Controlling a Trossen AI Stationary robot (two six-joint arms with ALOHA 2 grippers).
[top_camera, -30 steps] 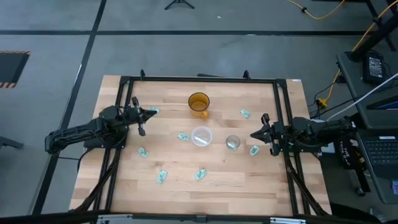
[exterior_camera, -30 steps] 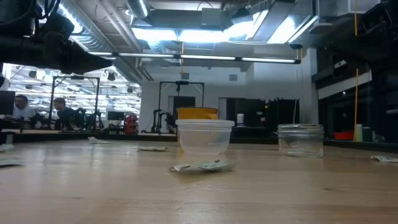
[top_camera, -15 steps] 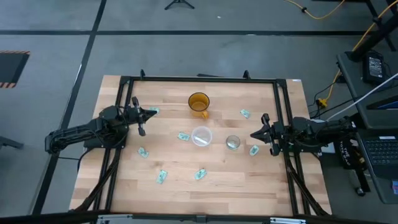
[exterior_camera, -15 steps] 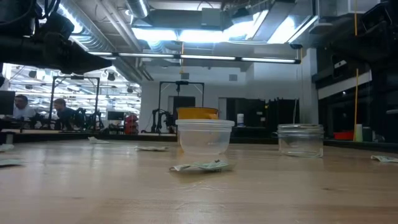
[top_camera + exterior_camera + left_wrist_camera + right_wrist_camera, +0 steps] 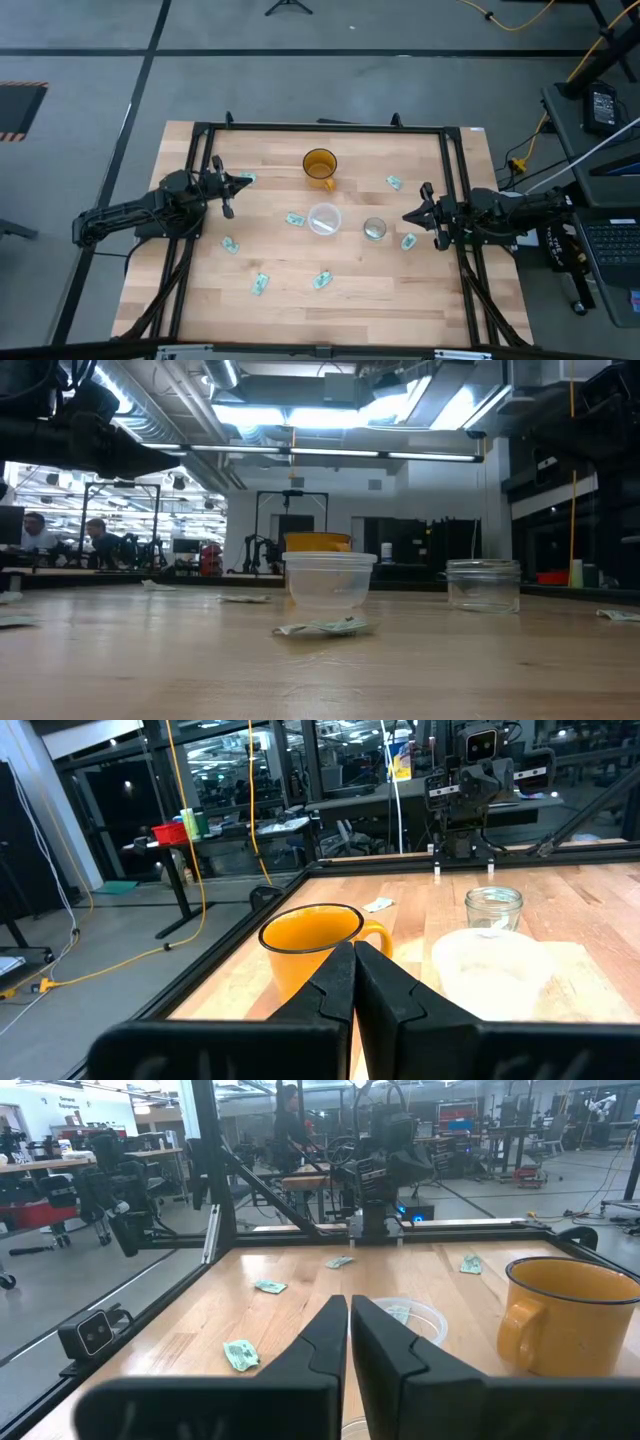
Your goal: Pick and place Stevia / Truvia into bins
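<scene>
Several pale green Stevia / Truvia packets lie flat across the wooden table point(image 5: 200, 300): one point(image 5: 295, 219) left of the clear cup, one point(image 5: 408, 241) by my right gripper, one point(image 5: 247, 178) by my left gripper. Others point(image 5: 322, 280) lie toward the front. The bins stand mid-table: a clear plastic cup point(image 5: 324, 219) point(image 5: 329, 580) and a smaller silvery cup point(image 5: 374, 229) point(image 5: 484, 585). My left gripper point(image 5: 237, 183) point(image 5: 354, 956) hovers at the left side, shut and holding nothing. At the right side, my right gripper point(image 5: 409, 215) point(image 5: 348, 1308) is shut and holds nothing too.
An amber handled mug point(image 5: 320, 165) point(image 5: 312, 936) point(image 5: 568, 1315) stands behind the clear cup. A black metal frame point(image 5: 320, 128) borders the table. In the low view a packet point(image 5: 325, 627) lies before the clear cup. People point(image 5: 35, 532) sit in the room beyond.
</scene>
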